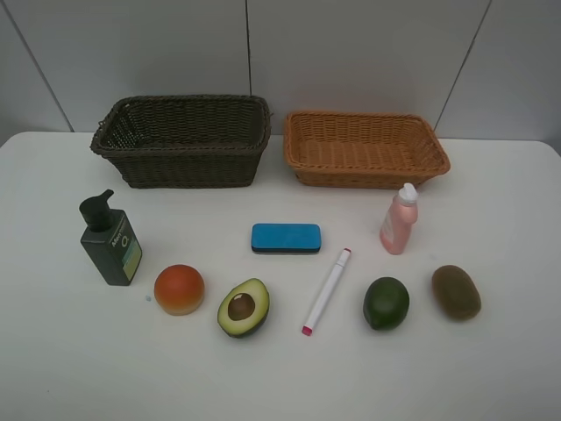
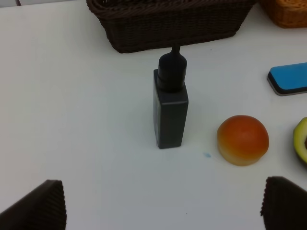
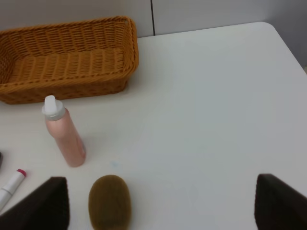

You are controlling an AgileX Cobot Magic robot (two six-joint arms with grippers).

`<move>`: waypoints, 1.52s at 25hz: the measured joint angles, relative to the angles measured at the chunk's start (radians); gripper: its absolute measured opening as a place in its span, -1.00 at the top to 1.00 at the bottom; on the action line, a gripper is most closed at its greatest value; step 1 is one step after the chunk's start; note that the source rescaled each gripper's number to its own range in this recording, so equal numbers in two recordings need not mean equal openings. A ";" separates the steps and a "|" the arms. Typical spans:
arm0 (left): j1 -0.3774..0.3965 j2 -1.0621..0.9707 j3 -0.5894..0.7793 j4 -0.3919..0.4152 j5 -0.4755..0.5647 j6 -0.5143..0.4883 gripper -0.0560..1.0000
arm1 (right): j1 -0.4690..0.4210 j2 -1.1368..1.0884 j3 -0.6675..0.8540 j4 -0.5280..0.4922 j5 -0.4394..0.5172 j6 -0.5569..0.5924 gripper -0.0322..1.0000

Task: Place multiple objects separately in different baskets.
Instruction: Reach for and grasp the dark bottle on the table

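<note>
all eight items on the table, both claws released

white table (image 1: 70,368): carries everything in view.

dark brown basket (image 1: 184,167): the deeper of the two, at the back of the table, left of centre in the high view.

light tan basket (image 1: 359,175): shallower, at the back, just beside the dark one, with a narrow gap between them.

dark green pump bottle (image 1: 112,246): upright, far left, in front of the dark brown basket and apart from it.

pink bottle (image 1: 398,224): upright with a white cap, in front of the light tan basket, near its front wall but not touching.

white-pink marker (image 1: 326,292): lying flat on a slant, pink ends, between the avocado half and the lime.

blue eraser (image 1: 286,238): flat, mid-table, in front of the gap between the baskets.

avocado half (image 1: 244,307): cut face up, pit showing, front row.

orange-red fruit (image 1: 179,288): front row, between the pump bottle and the avocado half, touching neither.

brown kiwi (image 1: 456,291): far right of the front row.

green lime (image 1: 387,303): just beside the kiwi, apart from it.

left gripper (image 2: 160,203): released, fingers spread wide, nothing between them; pump bottle and orange-red fruit lie ahead of it.

right gripper (image 3: 160,201): released, fingers wide, grasping nothing; kiwi lies near one finger, clear of it.
</note>
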 joint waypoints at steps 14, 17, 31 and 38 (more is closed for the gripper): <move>0.000 0.044 -0.008 0.005 -0.011 -0.053 -1.00 | 0.000 0.000 0.000 0.000 0.000 0.000 -0.92; 0.000 0.154 -0.028 0.005 -0.038 -0.083 -1.00 | 0.000 0.000 0.000 0.000 0.000 0.000 -0.92; 0.000 0.980 -0.327 -0.007 -0.081 -0.093 -1.00 | 0.000 0.000 0.000 0.000 0.000 0.000 -0.92; 0.000 1.327 -0.511 -0.051 0.018 -0.093 -1.00 | 0.000 0.000 0.000 0.000 0.000 0.000 -0.92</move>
